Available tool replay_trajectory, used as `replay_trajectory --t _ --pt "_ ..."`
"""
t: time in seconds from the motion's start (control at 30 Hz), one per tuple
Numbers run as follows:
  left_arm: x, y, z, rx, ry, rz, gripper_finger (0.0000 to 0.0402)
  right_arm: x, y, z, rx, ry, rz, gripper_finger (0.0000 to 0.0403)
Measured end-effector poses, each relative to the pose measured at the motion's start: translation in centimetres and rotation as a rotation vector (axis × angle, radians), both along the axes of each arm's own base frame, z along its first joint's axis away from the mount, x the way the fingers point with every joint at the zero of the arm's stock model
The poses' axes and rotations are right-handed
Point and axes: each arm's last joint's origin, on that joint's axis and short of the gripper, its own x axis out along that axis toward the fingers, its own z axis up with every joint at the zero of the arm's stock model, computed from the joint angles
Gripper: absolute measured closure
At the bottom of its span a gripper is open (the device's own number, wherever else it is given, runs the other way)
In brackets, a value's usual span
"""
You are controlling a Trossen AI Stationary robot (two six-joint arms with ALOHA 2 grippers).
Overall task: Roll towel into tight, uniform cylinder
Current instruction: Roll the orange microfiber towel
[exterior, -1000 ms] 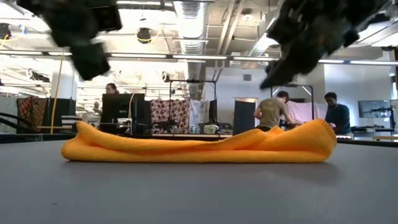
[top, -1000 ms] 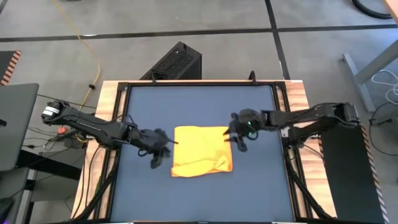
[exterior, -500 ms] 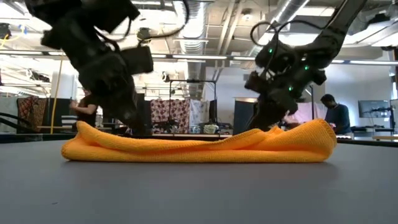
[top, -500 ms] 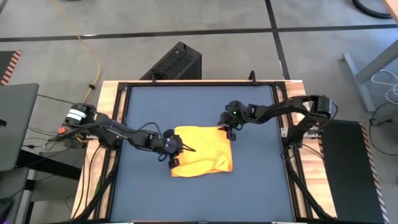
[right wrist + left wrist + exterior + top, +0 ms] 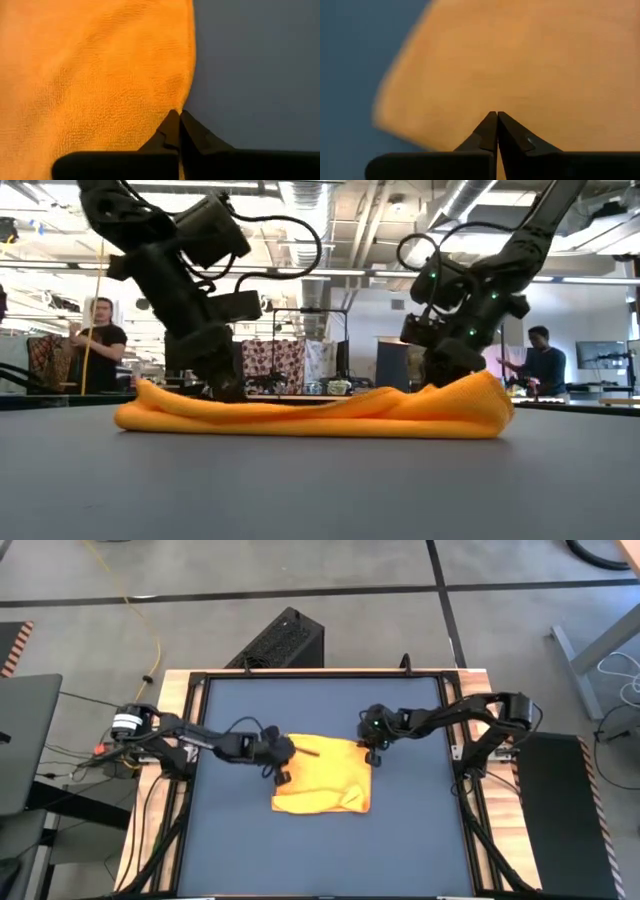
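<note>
The bright yellow soft cloth towel (image 5: 322, 776) lies folded on the dark tabletop (image 5: 240, 850); left tool (image 5: 283, 754), closed over it, and right tool (image 5: 374, 748), pinched closed on its far right corner, seem ready to start rolling.

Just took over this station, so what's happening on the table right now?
Both arms are down on the yellow towel, which lies as a flat folded sheet on the dark table, not yet rolled. The left pincer is shut over the towel, in from its far left corner, and the right pincer is shut at its far right corner.
</note>
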Motion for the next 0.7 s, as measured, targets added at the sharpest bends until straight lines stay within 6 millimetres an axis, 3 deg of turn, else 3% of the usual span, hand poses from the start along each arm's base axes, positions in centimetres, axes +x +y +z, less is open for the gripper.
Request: replay_trajectory --t 0.17,0.33,0.47,0.7 --pt "1.1 3.9 2.0 0.059 -0.045 0.055 0.0401 -1.2 0.2 0.6 0.056 0.07 -0.234 0.0364" --pt "2.4 5.4 4.7 0.094 -0.122 0.03 0.0401 -1.3 1.5 0.8 0.125 0.083 -0.355 0.0366" --pt "3.3 4.5 6.2 0.029 -0.191 -0.104 0.0401 -1.1 2.6 0.8 0.077 0.087 -0.389 0.0372" --pt "3.8 0.7 5.5 -0.114 -0.219 -0.313 0.0401 -1.0 3.6 1.4 0.034 0.069 -0.296 0.0348"
